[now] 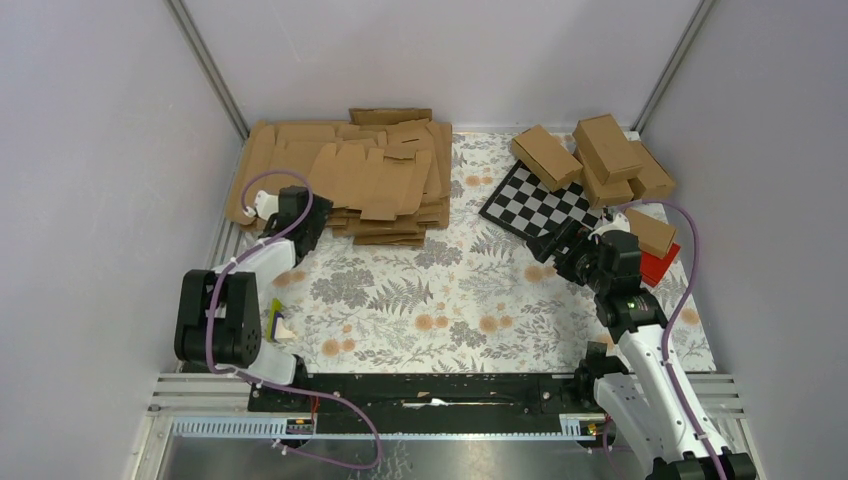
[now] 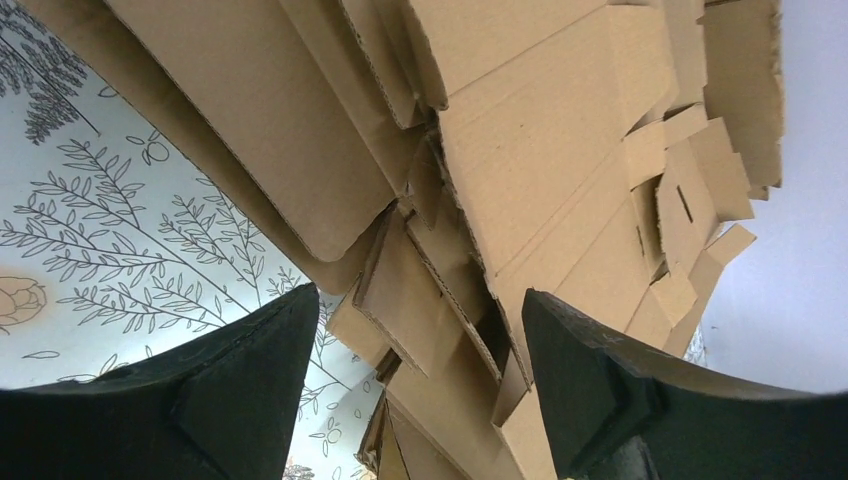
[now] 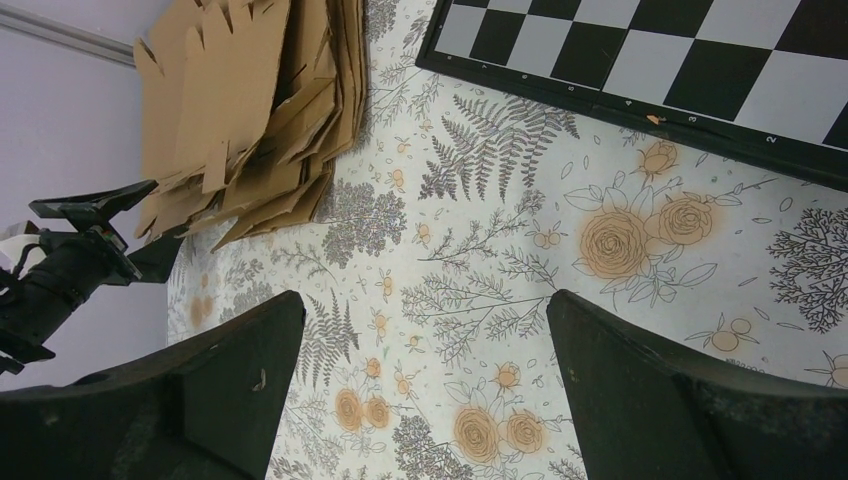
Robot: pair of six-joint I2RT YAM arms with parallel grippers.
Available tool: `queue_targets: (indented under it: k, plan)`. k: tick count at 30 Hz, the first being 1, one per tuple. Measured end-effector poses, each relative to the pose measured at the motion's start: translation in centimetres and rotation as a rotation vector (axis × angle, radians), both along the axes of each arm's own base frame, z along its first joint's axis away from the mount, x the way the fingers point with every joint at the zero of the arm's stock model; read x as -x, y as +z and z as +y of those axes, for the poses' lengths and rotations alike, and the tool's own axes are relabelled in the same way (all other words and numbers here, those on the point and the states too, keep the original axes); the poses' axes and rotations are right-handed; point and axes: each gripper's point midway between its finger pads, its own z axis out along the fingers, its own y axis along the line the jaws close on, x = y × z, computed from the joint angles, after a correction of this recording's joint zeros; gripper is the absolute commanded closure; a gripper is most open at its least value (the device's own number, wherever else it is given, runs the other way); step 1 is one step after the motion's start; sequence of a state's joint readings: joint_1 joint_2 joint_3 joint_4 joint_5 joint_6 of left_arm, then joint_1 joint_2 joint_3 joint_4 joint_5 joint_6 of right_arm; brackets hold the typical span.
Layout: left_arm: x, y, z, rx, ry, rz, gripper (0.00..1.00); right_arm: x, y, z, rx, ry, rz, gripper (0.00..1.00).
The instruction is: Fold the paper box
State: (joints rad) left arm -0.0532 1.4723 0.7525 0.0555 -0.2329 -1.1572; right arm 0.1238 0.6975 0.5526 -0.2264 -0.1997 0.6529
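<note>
A stack of flat brown die-cut paper box sheets point(image 1: 350, 180) lies at the back left of the floral table; it fills the left wrist view point(image 2: 520, 160) and shows in the right wrist view point(image 3: 250, 100). My left gripper point(image 1: 305, 212) is open at the stack's left front edge, its fingers point(image 2: 250, 390) apart with sheet edges between them, nothing gripped. My right gripper point(image 1: 560, 250) is open and empty above the cloth, at the near edge of the checkerboard; its fingers point(image 3: 640, 390) stand wide apart.
A black-and-white checkerboard point(image 1: 535, 205) lies at the back right. Several folded brown cartons point(image 1: 600, 155) are piled behind it, with a small red box point(image 1: 660, 265) under one carton at the right. Grey walls enclose the table on three sides.
</note>
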Motion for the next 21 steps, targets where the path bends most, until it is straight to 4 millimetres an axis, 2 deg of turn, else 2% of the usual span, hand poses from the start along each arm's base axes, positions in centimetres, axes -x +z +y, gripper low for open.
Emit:
queue_targets:
  k: [3,7,11,17,21]
  plan:
    - [-0.4,-0.7,0.0,0.003,0.003,0.020,0.27,0.0,-0.1,0.0,0.004,0.001,0.003,0.01]
    - [-1.5,-0.7,-0.3,0.014,0.000,0.015,0.34,-0.1,-0.2,-0.1,0.013,-0.001,0.002,0.01]
    - [-2.5,-0.4,-0.4,0.021,-0.002,0.001,0.51,-0.1,-0.2,-0.2,0.017,0.001,0.000,0.01]
    - [-4.0,-0.1,-0.6,0.019,-0.015,-0.016,0.70,-0.2,-0.4,-0.4,0.028,-0.009,0.003,0.01]
    - [-4.5,-0.8,-0.7,0.023,-0.017,-0.017,0.74,-0.3,-0.7,-0.5,0.035,-0.012,0.012,0.01]
